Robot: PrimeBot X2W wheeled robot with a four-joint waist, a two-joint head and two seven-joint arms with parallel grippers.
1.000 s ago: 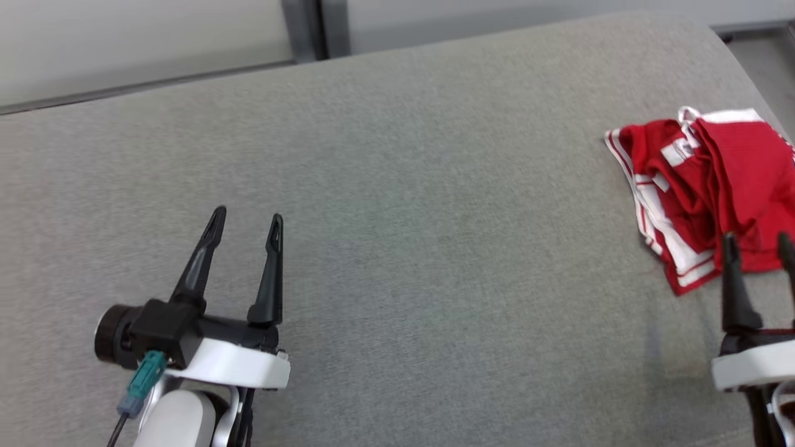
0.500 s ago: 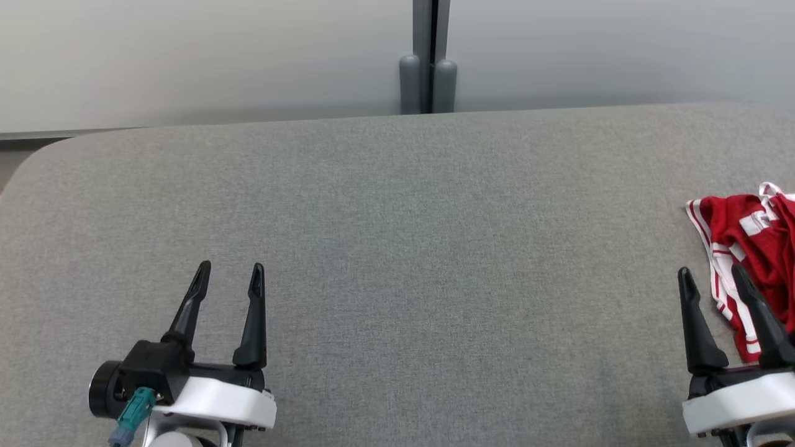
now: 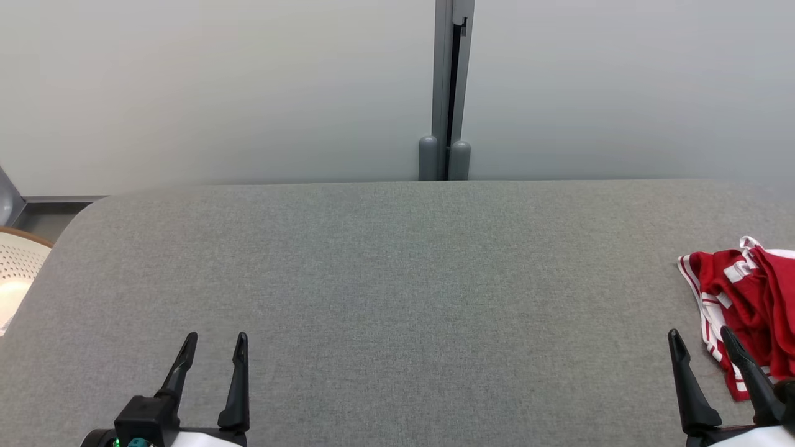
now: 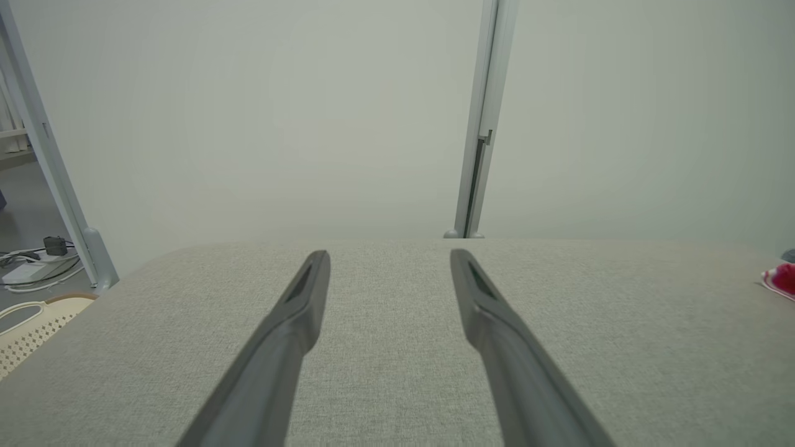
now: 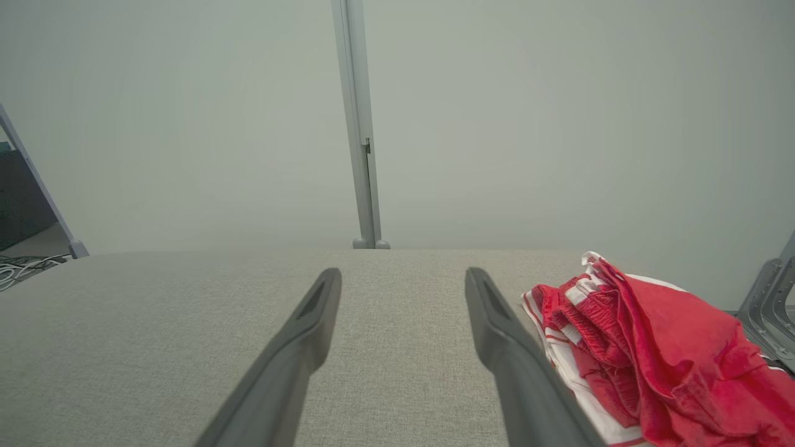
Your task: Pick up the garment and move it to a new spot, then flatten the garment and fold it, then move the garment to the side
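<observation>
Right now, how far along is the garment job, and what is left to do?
Done: nothing that I can see. The red garment lies bunched, not flat or folded, at the right edge of the grey surface.
In hand: nothing. The left gripper and right gripper are open and empty, the right one close beside the garment.
Left: pick it up, move it, flatten, fold, set aside.

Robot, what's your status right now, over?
Left pincer open, empty. Right pincer open, empty. Red-and-white shorts crumpled at right edge of grey surface, beside right pincer. Nothing between them.
</observation>
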